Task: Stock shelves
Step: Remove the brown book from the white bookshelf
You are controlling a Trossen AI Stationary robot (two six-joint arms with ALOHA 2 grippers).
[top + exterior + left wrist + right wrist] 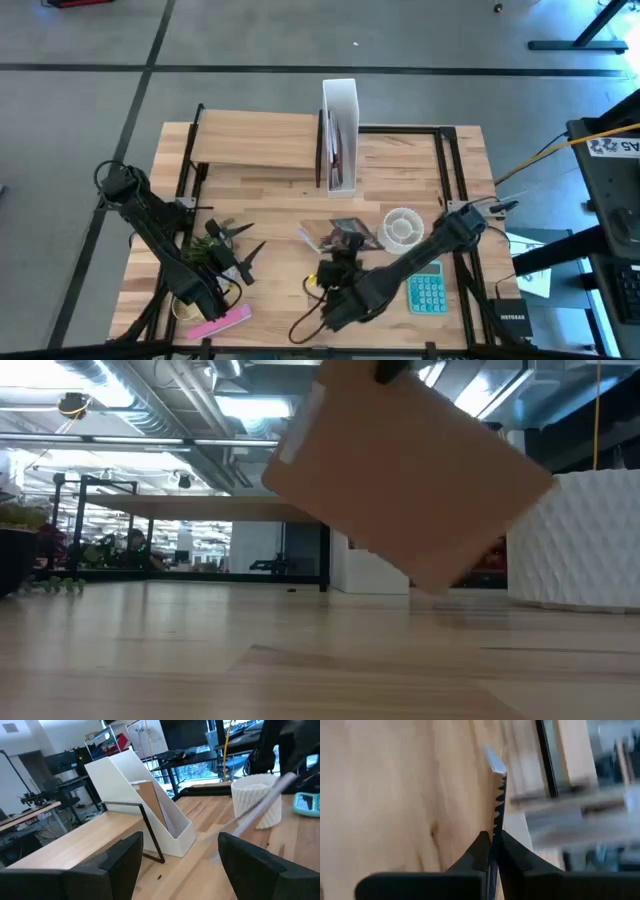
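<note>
The one plank shelf (262, 142) stands at the table's (250, 205) far edge with the single white file box (340, 130) upright just beside it—the right gripper (493, 851), front-centre, pinches a flat thin thing, edge-on and indistinct, while the left gripper (177, 852) gapes empty.

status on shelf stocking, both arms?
Right gripper shut on thin flat item, lifted above table. Left gripper open, empty, facing white file box. Wood shelf bare. White cup beside the path.
</note>
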